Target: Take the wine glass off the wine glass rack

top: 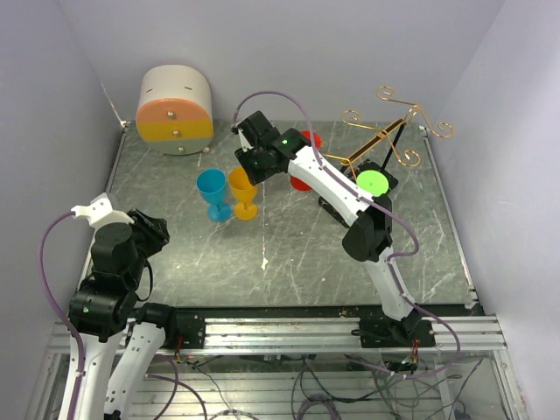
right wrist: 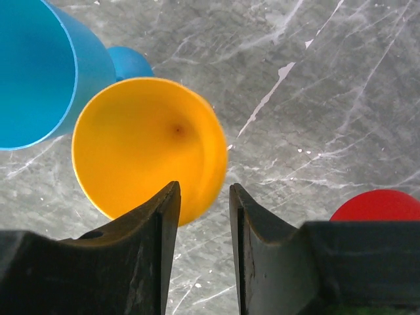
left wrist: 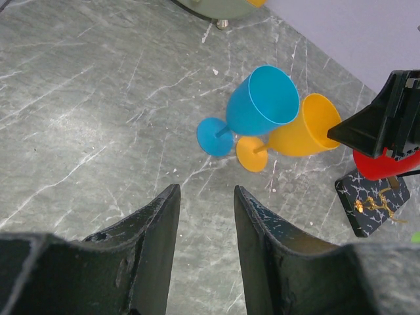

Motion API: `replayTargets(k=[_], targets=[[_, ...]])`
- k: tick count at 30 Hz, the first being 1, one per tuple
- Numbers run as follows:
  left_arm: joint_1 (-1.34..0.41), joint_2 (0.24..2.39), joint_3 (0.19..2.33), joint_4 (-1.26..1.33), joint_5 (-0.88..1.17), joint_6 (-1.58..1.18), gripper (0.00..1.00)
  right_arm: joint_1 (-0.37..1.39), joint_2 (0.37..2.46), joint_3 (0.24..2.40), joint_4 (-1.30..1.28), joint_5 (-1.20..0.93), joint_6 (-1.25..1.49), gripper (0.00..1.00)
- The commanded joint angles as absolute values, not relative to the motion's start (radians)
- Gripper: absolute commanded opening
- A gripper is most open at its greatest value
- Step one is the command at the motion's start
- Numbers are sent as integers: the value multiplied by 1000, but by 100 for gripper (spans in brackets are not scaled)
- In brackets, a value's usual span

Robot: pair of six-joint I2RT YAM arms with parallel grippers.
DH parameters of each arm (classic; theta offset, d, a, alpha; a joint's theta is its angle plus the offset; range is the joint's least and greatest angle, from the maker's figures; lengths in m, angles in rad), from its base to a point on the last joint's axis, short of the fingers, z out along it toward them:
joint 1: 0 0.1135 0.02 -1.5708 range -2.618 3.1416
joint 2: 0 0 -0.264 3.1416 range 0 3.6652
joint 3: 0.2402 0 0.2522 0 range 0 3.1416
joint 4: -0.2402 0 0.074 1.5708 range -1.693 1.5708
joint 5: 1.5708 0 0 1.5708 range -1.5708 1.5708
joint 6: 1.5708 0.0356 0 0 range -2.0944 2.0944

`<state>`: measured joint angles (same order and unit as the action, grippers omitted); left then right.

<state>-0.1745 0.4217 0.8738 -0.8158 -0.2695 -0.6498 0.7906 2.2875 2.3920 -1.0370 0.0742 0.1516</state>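
Note:
The wine glass rack [top: 395, 131], gold wire arms on a black post, stands at the back right; its black square base also shows in the left wrist view [left wrist: 371, 200]. A green disc [top: 372, 182], apparently a green glass's foot, sits at the rack over the base. An orange wine glass [top: 242, 190] and a blue one [top: 213, 191] stand upright side by side on the table. My right gripper [top: 248, 157] is open just above the orange glass's rim [right wrist: 147, 147]; its jaws [right wrist: 203, 186] hold nothing. My left gripper [left wrist: 205, 189] is open and empty, raised at the near left [top: 147, 232].
A red glass [top: 302, 181] hangs from the rack behind the right arm, near the rack base, and shows in the right wrist view [right wrist: 377, 205]. A domed cream box with orange and yellow drawers [top: 175, 109] stands at the back left. White walls enclose the marbled table [top: 289, 254].

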Motion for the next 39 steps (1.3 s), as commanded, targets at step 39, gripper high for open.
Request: replayTargets(k=[39], targets=[[-175, 438, 872, -787, -267, -640, 48, 226, 1652, 1766, -577, -535, 579, 36]])
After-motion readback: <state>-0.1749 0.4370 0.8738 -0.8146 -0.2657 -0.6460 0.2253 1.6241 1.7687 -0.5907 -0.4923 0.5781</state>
